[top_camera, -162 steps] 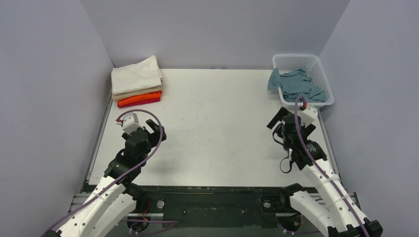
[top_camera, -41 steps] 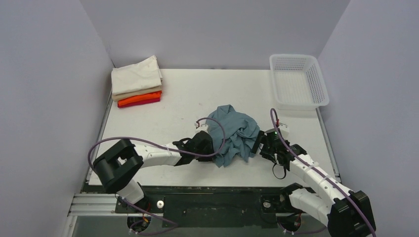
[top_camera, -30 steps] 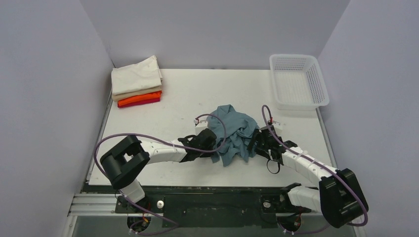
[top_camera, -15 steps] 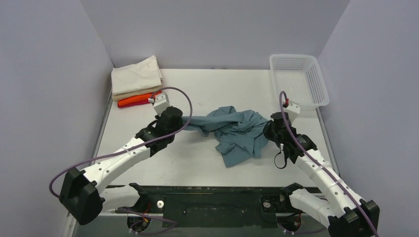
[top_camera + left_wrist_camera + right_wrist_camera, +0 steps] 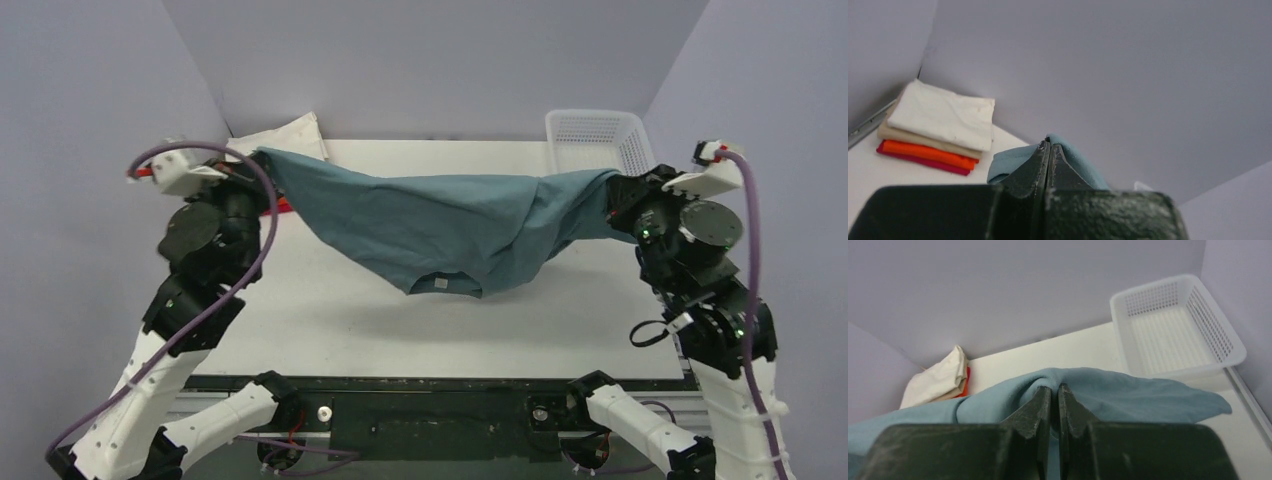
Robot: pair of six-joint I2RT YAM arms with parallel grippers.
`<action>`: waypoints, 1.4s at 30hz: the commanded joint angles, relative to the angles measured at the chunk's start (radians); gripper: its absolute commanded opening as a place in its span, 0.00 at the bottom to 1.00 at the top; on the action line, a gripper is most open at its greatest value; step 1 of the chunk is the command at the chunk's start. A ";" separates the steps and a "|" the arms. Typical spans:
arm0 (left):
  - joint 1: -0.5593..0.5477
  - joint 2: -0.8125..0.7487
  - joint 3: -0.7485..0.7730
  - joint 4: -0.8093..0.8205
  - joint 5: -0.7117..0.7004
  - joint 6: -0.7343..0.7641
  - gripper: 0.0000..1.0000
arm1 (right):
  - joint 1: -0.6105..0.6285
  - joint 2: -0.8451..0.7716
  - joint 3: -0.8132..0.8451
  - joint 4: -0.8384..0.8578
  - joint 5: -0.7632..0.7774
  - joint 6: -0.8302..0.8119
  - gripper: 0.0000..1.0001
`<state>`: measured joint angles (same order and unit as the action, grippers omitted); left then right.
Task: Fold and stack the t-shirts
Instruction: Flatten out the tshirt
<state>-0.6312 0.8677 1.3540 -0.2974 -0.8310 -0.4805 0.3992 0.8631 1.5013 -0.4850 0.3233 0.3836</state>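
Note:
A dusty teal-blue t-shirt [image 5: 440, 225] hangs stretched in the air between both arms, sagging in the middle above the table. My left gripper [image 5: 258, 158] is shut on its left end [image 5: 1068, 155], high at the back left. My right gripper [image 5: 612, 185] is shut on its right end [image 5: 1108, 390], raised near the basket. A stack of folded t-shirts [image 5: 940, 125] lies at the back left corner: cream on top, then tan, orange and red. In the top view the stack [image 5: 298, 132] is partly hidden behind the held shirt.
A white plastic mesh basket [image 5: 1175, 332] stands at the back right corner with nothing in it; in the top view the basket [image 5: 595, 128] shows behind the right wrist. Grey walls close in the left, back and right sides of the white table [image 5: 330, 310].
Both arms have lifted and spread apart, pulling the teal shirt off the table from a crumpled heap into a taut span. The right gripper closed on the cloth.

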 commanded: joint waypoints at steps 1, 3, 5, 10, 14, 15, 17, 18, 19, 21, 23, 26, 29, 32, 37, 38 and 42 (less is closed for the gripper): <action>0.008 -0.055 0.099 0.063 -0.087 0.164 0.00 | -0.006 -0.013 0.124 -0.071 -0.122 -0.082 0.00; 0.007 -0.070 0.125 0.059 -0.085 0.188 0.00 | -0.006 -0.021 0.146 -0.083 -0.155 -0.083 0.00; 0.007 -0.085 0.131 0.057 -0.079 0.200 0.00 | -0.006 -0.023 0.153 -0.091 -0.188 -0.081 0.00; 0.007 -0.084 0.094 0.077 -0.119 0.209 0.00 | -0.007 -0.003 0.113 -0.080 -0.224 -0.034 0.00; 0.008 -0.025 0.080 0.109 -0.173 0.237 0.00 | -0.007 0.068 0.123 -0.069 -0.221 -0.044 0.00; 0.010 0.002 0.072 0.146 -0.184 0.247 0.00 | -0.007 0.101 0.130 -0.067 -0.216 -0.049 0.00; 0.026 0.066 0.066 0.198 -0.210 0.287 0.00 | -0.007 0.163 0.150 -0.062 -0.187 -0.063 0.00; 0.039 0.094 0.093 0.204 -0.203 0.298 0.00 | -0.008 0.184 0.175 -0.052 -0.163 -0.083 0.00; 0.080 0.155 0.117 0.193 -0.190 0.298 0.00 | -0.008 0.230 0.220 -0.047 -0.150 -0.095 0.00; 0.174 0.264 0.237 0.089 -0.095 0.255 0.00 | -0.016 0.309 0.316 -0.048 -0.114 -0.117 0.00; 0.264 0.362 0.385 -0.018 0.064 0.187 0.00 | -0.029 0.374 0.417 -0.053 -0.107 -0.131 0.00; 0.326 0.441 0.555 -0.094 0.151 0.167 0.00 | -0.058 0.429 0.518 -0.079 -0.163 -0.129 0.00; 0.344 0.447 0.592 -0.172 0.162 0.177 0.00 | -0.074 0.441 0.556 -0.136 -0.236 -0.128 0.00; 0.351 0.387 0.476 -0.190 0.142 0.171 0.00 | -0.081 0.402 0.466 -0.193 -0.276 -0.108 0.00; 0.381 0.287 0.282 -0.249 0.114 0.153 0.00 | -0.094 0.281 0.225 -0.314 -0.362 -0.084 0.00; 0.382 0.283 0.260 -0.271 0.107 0.149 0.00 | -0.094 0.263 0.169 -0.327 -0.371 -0.091 0.00; 0.399 0.330 0.115 -0.298 0.134 0.071 0.00 | -0.094 0.236 -0.061 -0.342 -0.356 -0.077 0.00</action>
<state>-0.2516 1.1389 1.5780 -0.5396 -0.7094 -0.3386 0.3130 1.1011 1.6135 -0.7753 -0.0128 0.2874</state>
